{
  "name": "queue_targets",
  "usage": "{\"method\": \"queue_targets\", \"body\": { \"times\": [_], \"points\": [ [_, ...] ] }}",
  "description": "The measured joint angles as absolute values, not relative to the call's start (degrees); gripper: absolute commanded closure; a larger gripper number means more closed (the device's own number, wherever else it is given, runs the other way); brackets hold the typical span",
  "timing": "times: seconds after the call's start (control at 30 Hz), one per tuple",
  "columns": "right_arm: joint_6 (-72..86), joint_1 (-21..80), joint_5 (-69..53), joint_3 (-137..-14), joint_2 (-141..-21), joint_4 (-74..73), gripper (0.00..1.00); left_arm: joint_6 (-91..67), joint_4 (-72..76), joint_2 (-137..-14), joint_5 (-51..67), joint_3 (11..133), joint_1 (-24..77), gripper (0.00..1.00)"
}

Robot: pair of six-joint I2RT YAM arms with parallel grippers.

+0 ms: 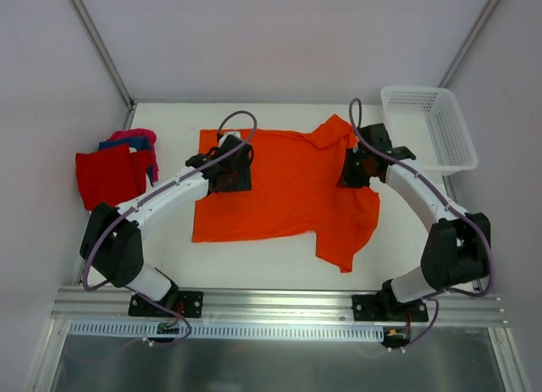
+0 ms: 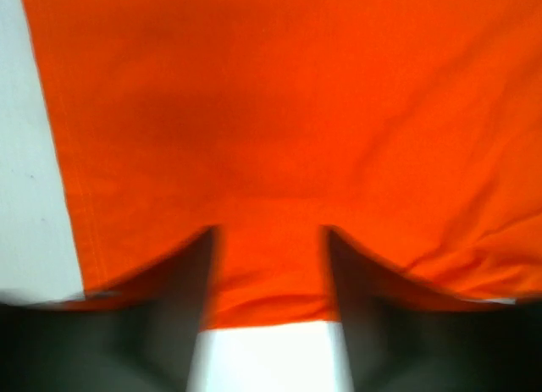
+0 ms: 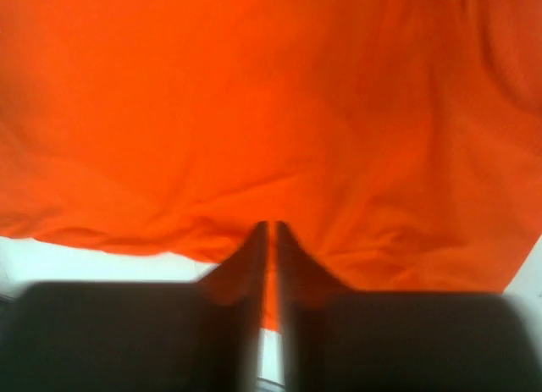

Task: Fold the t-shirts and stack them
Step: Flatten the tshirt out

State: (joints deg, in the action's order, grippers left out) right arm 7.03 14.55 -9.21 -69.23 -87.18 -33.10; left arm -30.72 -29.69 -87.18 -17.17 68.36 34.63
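Note:
A bright orange t-shirt (image 1: pixel 288 189) lies spread flat across the middle of the table, one sleeve pointing to the far right and one to the near right. My left gripper (image 1: pixel 229 168) is low over the shirt's left part. In the left wrist view it (image 2: pixel 269 233) stands open, its fingers either side of the shirt's edge (image 2: pixel 271 299) with white table below. My right gripper (image 1: pixel 354 168) is at the shirt's right side, near the far sleeve. In the right wrist view it (image 3: pixel 271 227) is closed to a thin slit with orange cloth (image 3: pixel 271 96) showing beyond it.
A loose pile of t-shirts lies at the table's left edge, a red one (image 1: pixel 106 176) in front and blue and magenta ones (image 1: pixel 131 140) behind. A white mesh basket (image 1: pixel 428 125) stands at the far right corner. Bare white table shows in front of the orange shirt.

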Motion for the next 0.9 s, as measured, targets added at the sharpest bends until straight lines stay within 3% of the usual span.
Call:
{"method": "queue_targets", "body": {
  "times": [0.03, 0.07, 0.57, 0.9],
  "points": [
    [7.60, 15.81, -8.82, -66.54, -85.62, -33.15, 0.99, -31.46, -29.89, -86.59, -16.91, 66.72, 35.31, 0.91],
    [8.25, 16.75, -8.27, -64.27, -84.09, -33.12, 1.00, -31.99, -29.95, -86.06, -16.93, 65.30, 35.97, 1.00],
    [15.11, 28.18, 0.97, -46.50, -76.18, -30.41, 0.99, -37.10, -28.80, -85.10, -16.69, 54.00, 37.08, 1.00],
    [21.06, 37.60, 7.81, -40.88, -76.18, -30.06, 0.99, -41.19, -27.62, -85.06, -15.42, 44.97, 38.41, 1.00]
  ]
}}
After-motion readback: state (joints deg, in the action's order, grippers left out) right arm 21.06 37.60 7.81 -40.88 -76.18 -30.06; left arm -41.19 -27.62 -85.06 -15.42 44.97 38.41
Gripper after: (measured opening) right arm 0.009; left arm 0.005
